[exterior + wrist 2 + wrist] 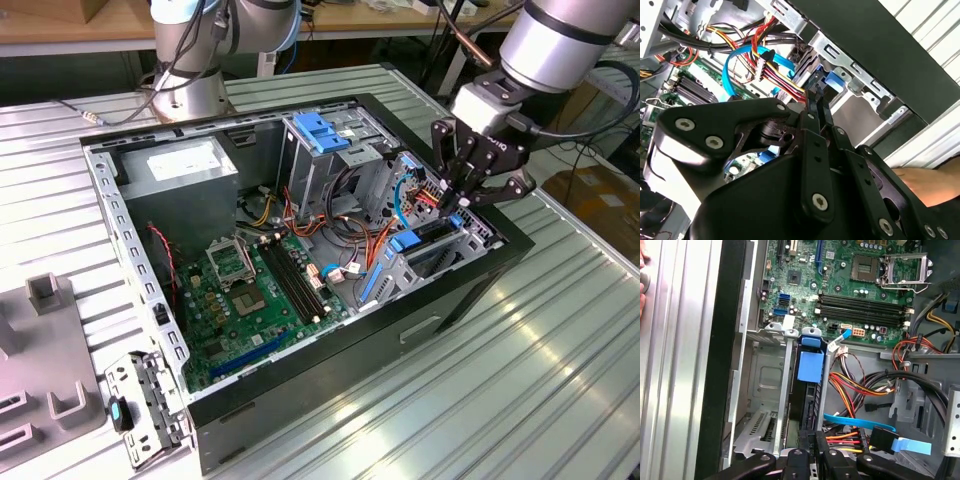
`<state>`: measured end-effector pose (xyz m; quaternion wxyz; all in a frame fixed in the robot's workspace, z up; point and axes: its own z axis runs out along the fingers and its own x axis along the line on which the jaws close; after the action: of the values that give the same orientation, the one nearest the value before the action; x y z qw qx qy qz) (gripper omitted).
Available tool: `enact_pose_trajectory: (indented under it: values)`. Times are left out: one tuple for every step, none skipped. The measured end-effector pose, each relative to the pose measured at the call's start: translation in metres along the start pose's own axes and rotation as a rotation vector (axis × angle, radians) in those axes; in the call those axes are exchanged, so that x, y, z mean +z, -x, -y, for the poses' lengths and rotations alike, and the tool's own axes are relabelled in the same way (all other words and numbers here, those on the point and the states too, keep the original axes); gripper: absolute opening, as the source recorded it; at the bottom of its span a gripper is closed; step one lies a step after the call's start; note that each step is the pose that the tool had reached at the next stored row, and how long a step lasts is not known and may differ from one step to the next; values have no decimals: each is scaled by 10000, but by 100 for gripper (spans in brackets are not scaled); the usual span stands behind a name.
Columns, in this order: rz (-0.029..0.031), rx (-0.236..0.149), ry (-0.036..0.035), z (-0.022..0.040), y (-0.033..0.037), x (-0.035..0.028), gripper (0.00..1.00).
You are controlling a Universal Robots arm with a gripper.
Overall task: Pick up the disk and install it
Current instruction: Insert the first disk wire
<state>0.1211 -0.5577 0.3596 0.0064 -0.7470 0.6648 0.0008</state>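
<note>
Your gripper (462,192) hangs over the PC case's (340,350) drive bay w/ fingers (816,107) closed on something thin. The disk (809,390) sits on edge in the bay slot just below, blue rail tab (810,365) up. Farther in lies the motherboard (250,290), then the PSU box (185,180).

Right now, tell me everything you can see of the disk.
The disk stands on edge in a slot of the metal drive bay at the front of the open computer case. In the first wrist view only its thin dark edge shows, capped by a blue plastic rail and pull tab, with bay walls close on both sides. In the exterior view the gripper sits right at its cabled end. Red, orange and blue cables crowd that end; whether any is plugged in cannot be told.
</note>
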Motion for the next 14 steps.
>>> enact_pose_trajectory:
  values:
    - [-1, 59, -1, -2, 0, 7, 17]
    - [-1, 115, -1, -7, 0, 19, 17]
    - [-2, 215, -3, -8, 1, 34, 17]
    - [-5, 272, -8, -11, 2, 40, 17]
    - [-5, 322, -16, -14, 2, 46, 17]
    - [-6, 347, -27, -19, 3, 51, 17]
    - [-6, 363, -35, -28, 3, 54, 17]
    - [-6, 385, -42, -36, 4, 57, 17]
    - [-8, 435, -51, -38, 6, 59, 17]
    - [-10, 507, -60, -37, 8, 61, 17]
    - [-10, 592, -65, -38, 9, 64, 17]
    - [-13, 667, -69, -39, 11, 65, 17]
    - [-14, 754, -74, -42, 13, 66, 17]
    - [-16, 819, -75, -55, 14, 67, 17]
